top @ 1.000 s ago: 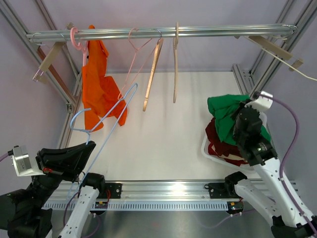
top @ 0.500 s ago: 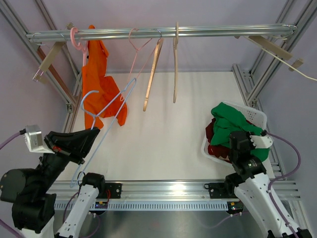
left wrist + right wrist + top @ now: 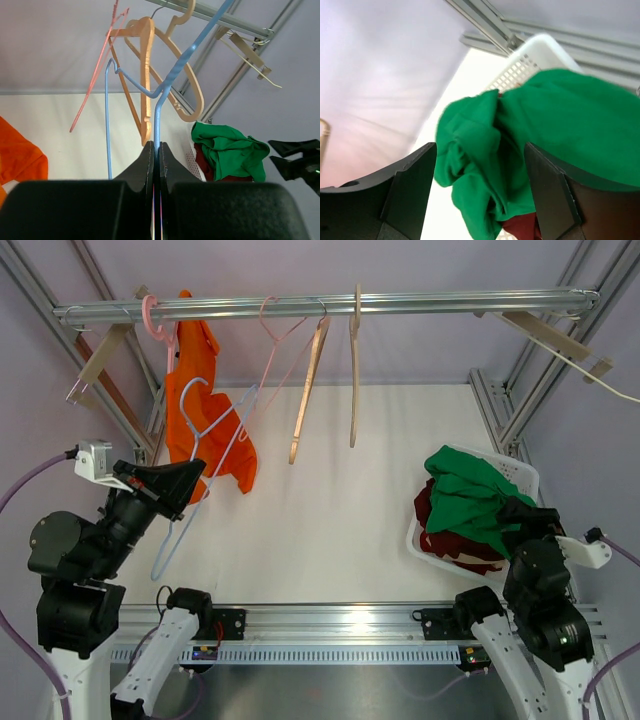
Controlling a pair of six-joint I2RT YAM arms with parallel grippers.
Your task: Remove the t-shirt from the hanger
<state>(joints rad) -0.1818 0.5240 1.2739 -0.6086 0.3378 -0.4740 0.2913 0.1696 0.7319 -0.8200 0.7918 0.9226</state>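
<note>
A green t-shirt (image 3: 470, 495) lies crumpled on top of the white basket (image 3: 517, 472) at the right, free of any hanger. My right gripper (image 3: 522, 515) stands open just near of it; in the right wrist view the t-shirt (image 3: 520, 150) fills the space beyond the spread fingers (image 3: 415, 185) of that gripper (image 3: 480, 147), untouched. My left gripper (image 3: 190, 480) is shut on the bare blue wire hanger (image 3: 171, 545), holding it up at the left. In the left wrist view the hanger's wire (image 3: 156, 120) runs straight up out of the closed gripper (image 3: 156, 145).
An orange garment (image 3: 200, 420) hangs on a pink hanger (image 3: 152, 315) from the metal rail (image 3: 420, 304). A thin pink wire hanger (image 3: 275, 340) and two wooden hangers (image 3: 310, 390) (image 3: 354, 370) also hang there. Dark red clothes (image 3: 440, 530) lie under the green t-shirt.
My right gripper opened, let the green t-shirt drop onto the basket and drew back toward the near edge. The left arm moved the blue hanger slightly down and toward the rail.
</note>
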